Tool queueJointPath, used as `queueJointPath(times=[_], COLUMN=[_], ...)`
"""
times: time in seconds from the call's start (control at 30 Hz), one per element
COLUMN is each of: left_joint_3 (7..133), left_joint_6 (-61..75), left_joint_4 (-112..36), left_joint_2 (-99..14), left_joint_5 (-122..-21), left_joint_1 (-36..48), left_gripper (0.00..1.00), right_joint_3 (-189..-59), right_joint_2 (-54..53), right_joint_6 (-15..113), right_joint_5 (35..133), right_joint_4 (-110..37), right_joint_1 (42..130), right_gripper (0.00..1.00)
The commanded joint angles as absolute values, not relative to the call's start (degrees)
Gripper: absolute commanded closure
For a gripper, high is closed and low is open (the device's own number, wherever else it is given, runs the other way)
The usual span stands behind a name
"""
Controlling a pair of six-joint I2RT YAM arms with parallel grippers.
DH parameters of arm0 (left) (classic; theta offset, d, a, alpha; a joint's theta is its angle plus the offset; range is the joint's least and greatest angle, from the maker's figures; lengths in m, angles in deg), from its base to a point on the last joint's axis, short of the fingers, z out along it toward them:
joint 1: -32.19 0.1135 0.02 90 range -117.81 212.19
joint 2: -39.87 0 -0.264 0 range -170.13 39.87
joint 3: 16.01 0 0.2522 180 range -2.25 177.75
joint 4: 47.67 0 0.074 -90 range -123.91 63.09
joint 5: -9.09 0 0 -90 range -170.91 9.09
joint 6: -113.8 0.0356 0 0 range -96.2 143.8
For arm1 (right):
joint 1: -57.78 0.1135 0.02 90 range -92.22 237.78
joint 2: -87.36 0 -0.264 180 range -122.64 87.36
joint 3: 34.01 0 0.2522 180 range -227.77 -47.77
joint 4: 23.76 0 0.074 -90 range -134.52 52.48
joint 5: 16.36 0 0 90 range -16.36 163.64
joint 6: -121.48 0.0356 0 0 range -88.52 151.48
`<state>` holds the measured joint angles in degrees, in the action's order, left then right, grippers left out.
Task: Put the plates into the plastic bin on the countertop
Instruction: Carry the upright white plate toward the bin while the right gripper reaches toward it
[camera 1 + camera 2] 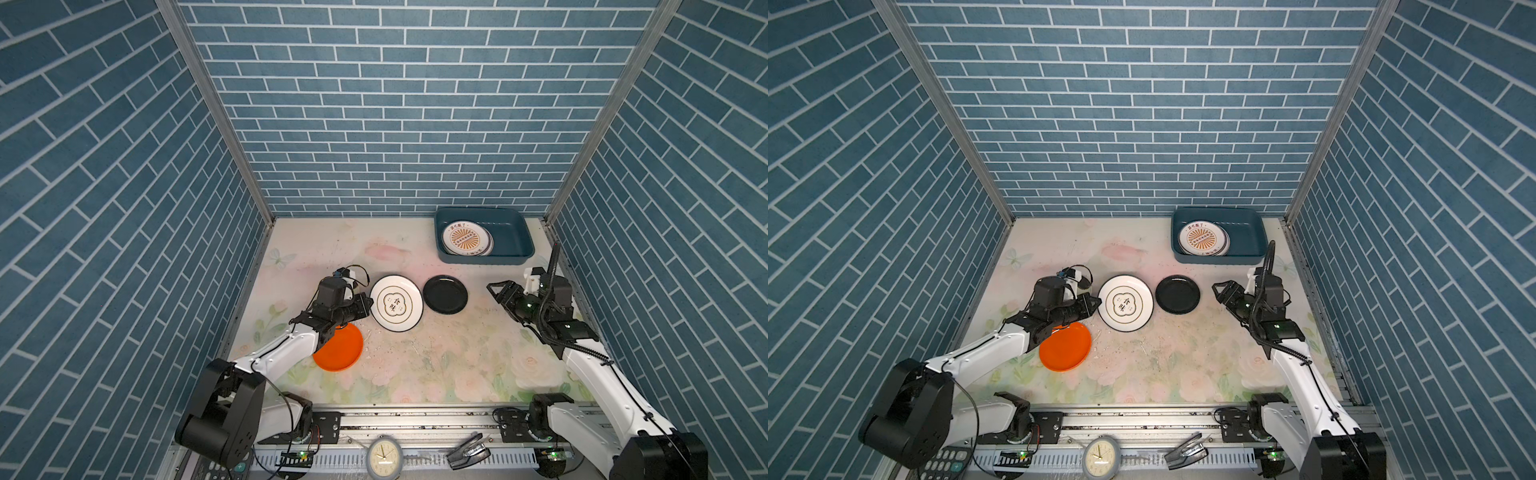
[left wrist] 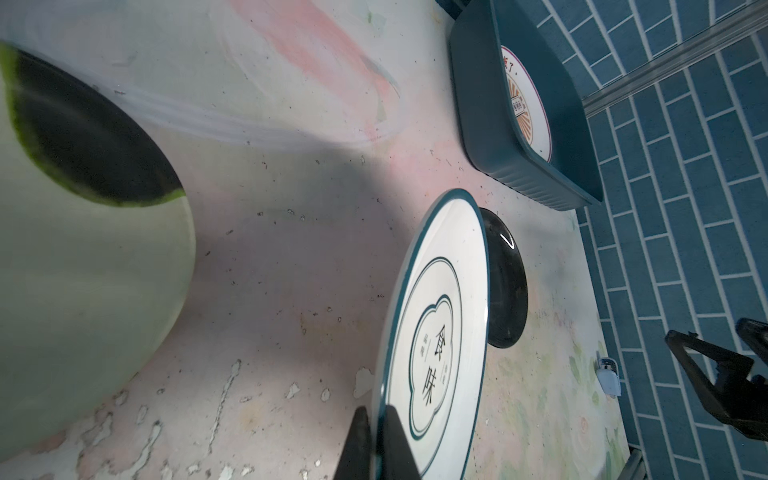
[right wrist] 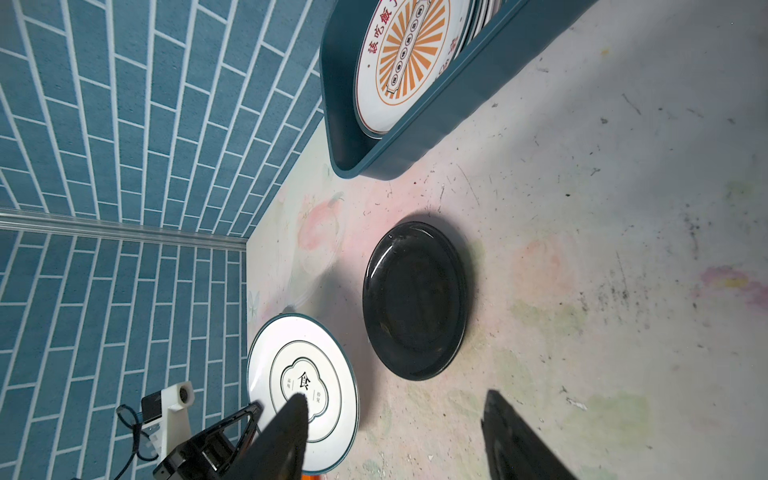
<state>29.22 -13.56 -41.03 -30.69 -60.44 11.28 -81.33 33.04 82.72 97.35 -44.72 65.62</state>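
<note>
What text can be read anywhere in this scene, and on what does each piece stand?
"食味": centre of the white plate.
"該吃飯了": red, on the top plate in the plastic bin.
Too small to read: both plates' smaller characters, the clock numerals.

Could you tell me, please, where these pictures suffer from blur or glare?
Left wrist view: a large pale shape close to the lens is out of focus, and the black plate carries a small white glint. Right wrist view: the right gripper has soft, blurred fingers. Both top views: sharp and evenly lit.
</note>
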Motion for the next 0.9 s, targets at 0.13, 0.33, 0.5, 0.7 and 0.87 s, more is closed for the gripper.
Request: queueJointPath(times=[0.13, 0.33, 0.5, 0.7, 0.87], left_joint_3=[30.9, 33.0, 36.0, 41.1, 46.0], left_joint_6=[-15.7, -18.6, -20.6, -22.1, -23.3], left_joint_4=[-41.0, -42.2, -43.0, -42.6, -43.3], left_joint_2=[-27.6, -30.0, -33.3, -38.1, -43.5], left_joint_5=[-62.7, -61.9, -61.2, -64.3, -65.5], left_joint_1=[11.3, 11.3, 10.2, 7.8, 6.3], left_gripper=[1.0, 1.0, 1.0, 1.0, 1.0], right_joint_3=[-79.0, -76.9, -75.2, -75.6, -77.6], right_joint_2=[31.2, 29.7, 28.9, 27.2, 24.1], right_joint_6=[86.3, 87.4, 87.5, 86.8, 86.8], right_joint_5=[100.6, 102.6, 102.8, 103.7, 106.6], right_joint_4=[-38.0, -32.5, -29.2, -28.0, -26.6], right_joint_1=[65.8, 66.0, 66.8, 68.2, 68.5], right_gripper=[0.33, 0.33, 0.33, 0.34, 0.34])
